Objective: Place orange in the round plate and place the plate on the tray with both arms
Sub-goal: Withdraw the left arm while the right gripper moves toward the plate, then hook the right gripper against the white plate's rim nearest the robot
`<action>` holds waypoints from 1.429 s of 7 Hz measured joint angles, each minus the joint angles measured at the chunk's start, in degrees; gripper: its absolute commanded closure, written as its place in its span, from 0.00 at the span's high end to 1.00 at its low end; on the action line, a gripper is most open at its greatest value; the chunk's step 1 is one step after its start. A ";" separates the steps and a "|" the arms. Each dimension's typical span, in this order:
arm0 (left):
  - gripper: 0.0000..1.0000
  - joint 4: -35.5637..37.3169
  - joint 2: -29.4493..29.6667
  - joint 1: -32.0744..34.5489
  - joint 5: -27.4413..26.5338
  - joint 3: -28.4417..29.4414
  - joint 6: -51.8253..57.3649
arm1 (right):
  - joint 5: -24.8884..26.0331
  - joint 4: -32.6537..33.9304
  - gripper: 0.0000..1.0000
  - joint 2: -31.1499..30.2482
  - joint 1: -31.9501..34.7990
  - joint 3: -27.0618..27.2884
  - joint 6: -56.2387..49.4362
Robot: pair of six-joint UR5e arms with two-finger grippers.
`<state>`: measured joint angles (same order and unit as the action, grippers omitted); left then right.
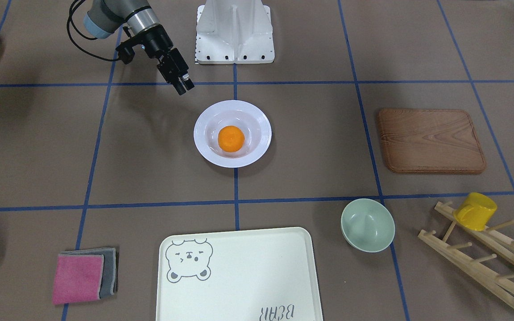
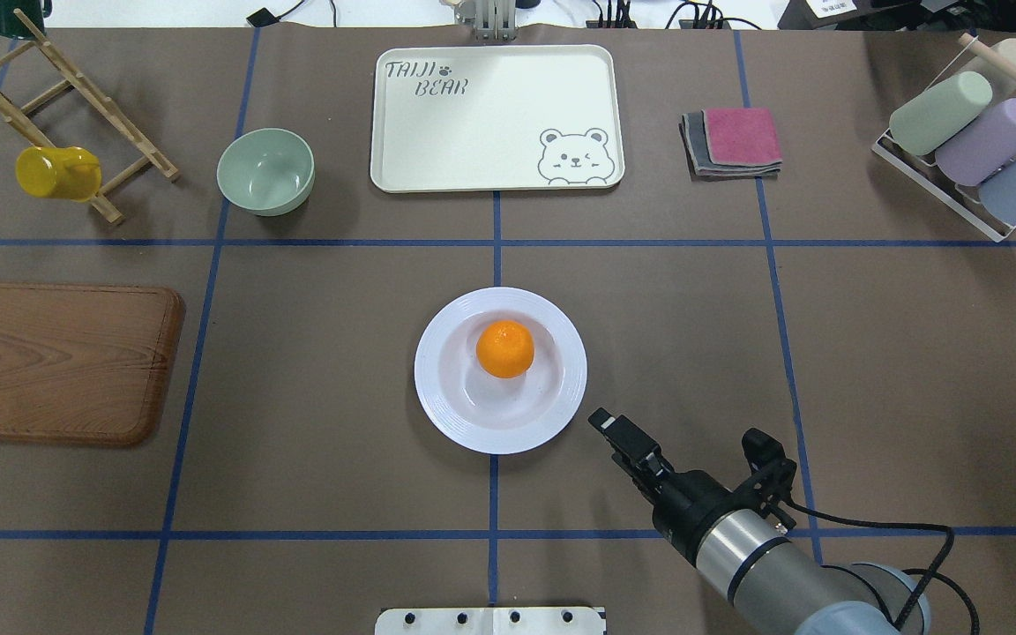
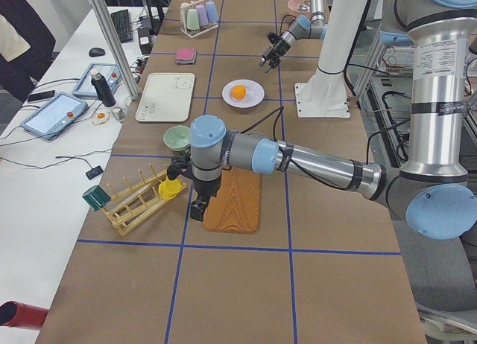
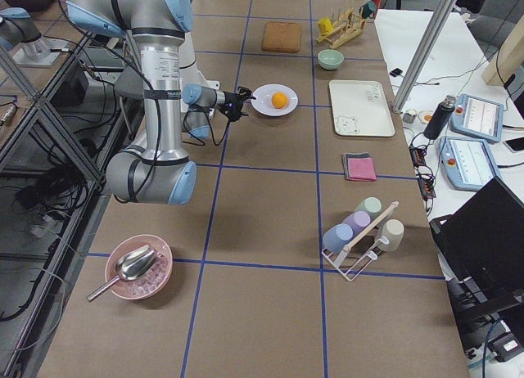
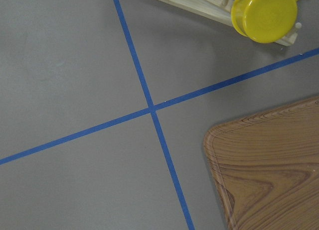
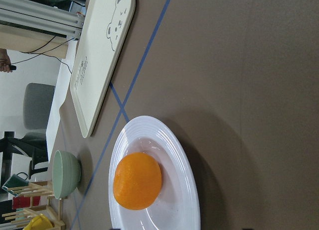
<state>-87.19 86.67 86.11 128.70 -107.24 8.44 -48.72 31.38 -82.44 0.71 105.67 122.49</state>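
Note:
The orange (image 1: 231, 138) (image 2: 505, 348) lies in the sunken centre of the round white plate (image 1: 201, 133) (image 2: 437, 397) at the table's middle. My right gripper (image 1: 184, 88) (image 2: 601, 421) hovers just off the plate's rim on the robot's side, tilted toward it, its fingers wide apart and holding nothing. The right wrist view shows the orange (image 6: 137, 181) in the plate with the tray (image 6: 102, 56) beyond. The cream bear tray (image 1: 239, 276) (image 2: 473, 132) lies bare at the far edge. My left gripper (image 3: 197, 210) hangs over the wooden board's corner; whether it is open I cannot tell.
A wooden board (image 1: 431, 140), a pale green bowl (image 1: 367, 225) and a wooden rack with a yellow cup (image 1: 475, 210) lie on the robot's left side. Folded pink and grey cloths (image 1: 83, 276) sit beside the tray. A wire rack of cups (image 2: 975, 132) stands far right.

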 measured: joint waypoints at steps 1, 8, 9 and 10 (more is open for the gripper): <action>0.99 0.00 -0.28 0.01 0.28 0.03 0.02 | -0.09 2.84 0.78 1.67 0.44 -0.72 0.37; 0.99 -0.02 -0.71 -0.05 0.41 0.18 0.03 | -1.34 4.74 0.49 12.29 3.90 -12.17 5.30; 0.99 -0.06 -0.71 -0.06 0.41 0.18 0.01 | -1.35 4.74 0.49 12.64 4.05 -12.88 5.59; 0.99 -0.08 -0.72 -0.06 0.41 0.19 0.01 | -1.32 4.75 0.50 12.77 4.15 -13.52 5.69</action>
<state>-87.26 85.96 86.05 129.11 -107.05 8.44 -50.04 36.12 -69.67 4.86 92.15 128.18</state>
